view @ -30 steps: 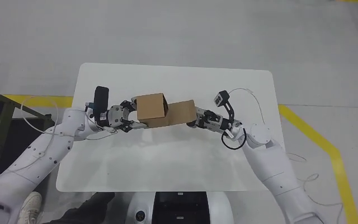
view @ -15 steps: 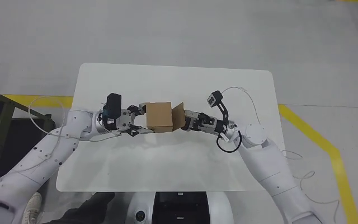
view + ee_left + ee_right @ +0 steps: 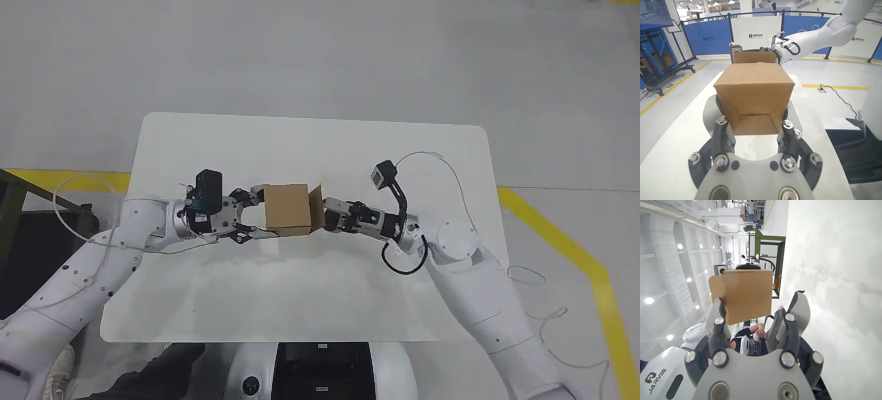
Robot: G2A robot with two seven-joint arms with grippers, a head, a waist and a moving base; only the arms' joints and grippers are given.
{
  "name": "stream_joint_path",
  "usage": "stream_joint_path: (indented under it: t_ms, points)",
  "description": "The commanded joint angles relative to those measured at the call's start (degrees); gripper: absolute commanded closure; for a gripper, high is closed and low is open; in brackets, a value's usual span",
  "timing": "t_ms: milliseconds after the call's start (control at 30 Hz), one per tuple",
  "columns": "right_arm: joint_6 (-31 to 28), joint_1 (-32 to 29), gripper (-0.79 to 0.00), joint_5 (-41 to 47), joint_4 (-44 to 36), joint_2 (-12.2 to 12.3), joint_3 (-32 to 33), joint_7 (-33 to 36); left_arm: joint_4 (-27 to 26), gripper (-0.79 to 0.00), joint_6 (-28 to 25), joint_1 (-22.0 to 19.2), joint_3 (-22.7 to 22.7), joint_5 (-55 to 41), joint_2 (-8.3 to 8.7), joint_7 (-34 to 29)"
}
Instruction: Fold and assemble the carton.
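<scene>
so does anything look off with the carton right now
One thing: the end flap of the carton, on the side of the right gripper, stands ajar at an angle and is not folded flat. No tears or crushing show.

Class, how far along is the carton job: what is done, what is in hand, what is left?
Done: the carton is squared into a box. In hand: the left end effector grips one end; the open right end effector is at the far flap. Left: that flap juts out, not yet closed.
</scene>
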Motion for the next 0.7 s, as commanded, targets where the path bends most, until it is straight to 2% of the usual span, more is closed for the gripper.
stream_joint_path:
  t_ms: [0, 200, 267, 667]
  points:
    - [0.2, -0.3, -0.594, -0.3, -0.8, 0.1, 0.2, 0.1, 0.0, -0.345, 0.0, 0.2, -0.3, 0.1, -0.12, -0.3]
    - [1.0, -0.6, -0.557, -1.7, -2.3, 0.4, 0.3, 0.0, -0.1, -0.345, -0.2, 0.7, -0.9, 0.2, -0.51, -1.1]
    - [1.3, -0.6, -0.496, -2.1, -2.5, 0.4, 0.2, -0.1, -0.1, -0.345, -0.2, 0.9, -1.1, 0.3, -0.64, -1.2]
    - [1.7, -1.0, -0.437, -4.0, -3.8, 0.6, 0.1, -2.2, -0.3, -0.342, -0.5, 1.9, -2.8, 0.9, -1.27, -1.4]
